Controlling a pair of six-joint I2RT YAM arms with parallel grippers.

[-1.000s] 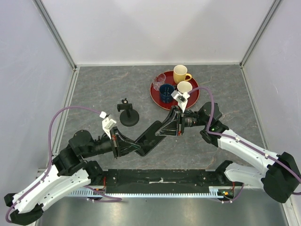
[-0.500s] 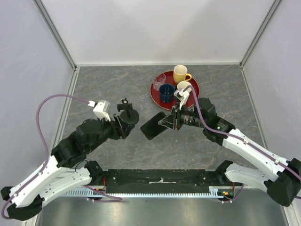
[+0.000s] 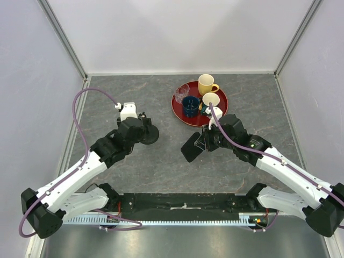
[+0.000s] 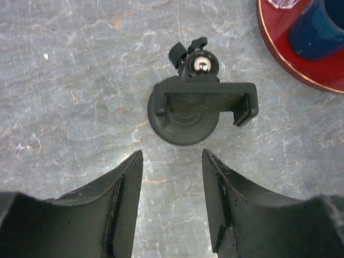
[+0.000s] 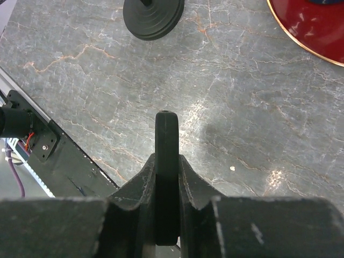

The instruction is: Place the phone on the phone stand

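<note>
Phone, thin, black and rectangular (image 3: 191,146), is pinched between the two fingers of the right claw (image 3: 202,141) and held tilted over the grey marbled worktop (image 3: 161,172), just in front of the round red tray (image 3: 185,119). In the right wrist view it shows edge-on (image 5: 167,177), a finger pressed to each face. Whether its lower corner touches the worktop is hard to tell from above. The small black phone stand (image 4: 188,115), with a disc base and a wide cradle on a ball joint, stands on the worktop left of the tray, well apart from the phone. The left claw (image 4: 172,156) hovers just beside the stand with its fingers spread and nothing between them. A dark blue cup (image 3: 190,105), a yellow mug (image 3: 206,84), a white mug (image 3: 210,99) and a clear glass (image 3: 182,90) sit on the tray.
</note>
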